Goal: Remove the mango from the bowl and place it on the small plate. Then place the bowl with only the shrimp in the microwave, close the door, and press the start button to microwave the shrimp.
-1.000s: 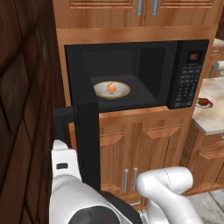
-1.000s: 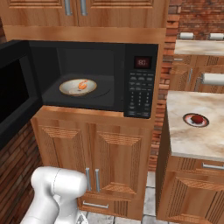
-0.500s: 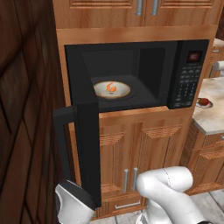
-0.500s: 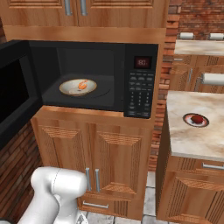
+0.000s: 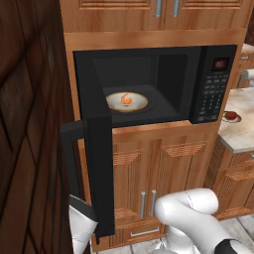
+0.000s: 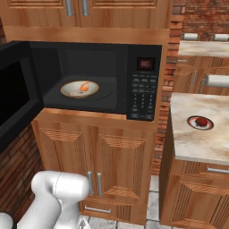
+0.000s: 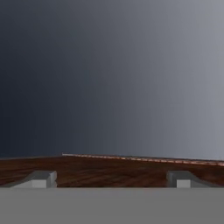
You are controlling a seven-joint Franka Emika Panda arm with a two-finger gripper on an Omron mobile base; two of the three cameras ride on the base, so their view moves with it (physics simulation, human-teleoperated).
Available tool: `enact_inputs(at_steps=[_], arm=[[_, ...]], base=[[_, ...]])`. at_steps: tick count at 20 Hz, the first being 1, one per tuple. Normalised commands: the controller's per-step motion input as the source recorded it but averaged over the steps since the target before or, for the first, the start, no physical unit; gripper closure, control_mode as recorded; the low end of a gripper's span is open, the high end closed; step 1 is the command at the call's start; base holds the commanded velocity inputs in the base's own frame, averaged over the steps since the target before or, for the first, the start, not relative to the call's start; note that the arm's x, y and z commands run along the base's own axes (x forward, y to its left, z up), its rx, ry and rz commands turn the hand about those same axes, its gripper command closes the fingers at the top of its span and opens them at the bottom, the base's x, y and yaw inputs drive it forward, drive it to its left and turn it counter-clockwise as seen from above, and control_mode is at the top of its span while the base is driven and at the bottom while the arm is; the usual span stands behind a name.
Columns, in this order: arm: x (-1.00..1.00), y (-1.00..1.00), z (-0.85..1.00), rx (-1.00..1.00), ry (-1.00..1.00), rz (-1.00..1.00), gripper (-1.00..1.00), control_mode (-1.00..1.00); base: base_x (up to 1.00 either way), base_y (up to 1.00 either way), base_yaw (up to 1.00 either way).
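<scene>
The bowl [image 5: 127, 101] with the shrimp [image 5: 127, 99] sits inside the microwave [image 5: 163, 82]. The mango [image 6: 201, 121] rests on the plate [image 6: 200, 123] on the counter. The pincer [image 7: 109, 179], fingers spread apart and empty, faces the brown wall and the empty grey background beyond it.

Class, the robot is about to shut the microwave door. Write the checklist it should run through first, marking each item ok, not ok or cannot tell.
1. Wide gold-rimmed bowl sits inside the black microwave cavity: ok.
2. Curled orange shrimp lies alone in the bowl: ok.
3. Dark red round mango rests on the small red-rimmed plate on the side counter: ok.
4. Black door with its bar handle swung open, free to close: ok.
5. Tool open, holding nothing: ok.
6. Tool touching the door: cannot tell.
</scene>
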Motion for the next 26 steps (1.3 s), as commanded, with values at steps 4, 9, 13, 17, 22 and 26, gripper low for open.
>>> enact_inputs(at_steps=[4,9,13,17,22,26], arm=[[-0.01,-0.52,0.01,0.0,0.0,-0.13,-1.0,-1.0],[0.14,-0.65,0.0,0.11,0.03,-0.17,-1.0,-1.0],[-0.05,-0.18,-0.38,-0.06,0.01,-0.01,-1.0,-1.0],[0.05,-0.26,-0.34,-0.05,0.02,-0.01,-1.0,-1.0],[0.3,-0.74,-0.03,-0.03,0.06,-0.05,-1.0,-1.0],[0.37,-0.81,0.05,-0.01,0.03,-0.08,-1.0,-1.0]], base=[[0.0,0.0,0.0],[0.0,0.0,0.0],[0.0,0.0,0.0],[0.0,0.0,0.0],[0.0,0.0,0.0],[0.0,0.0,0.0]])
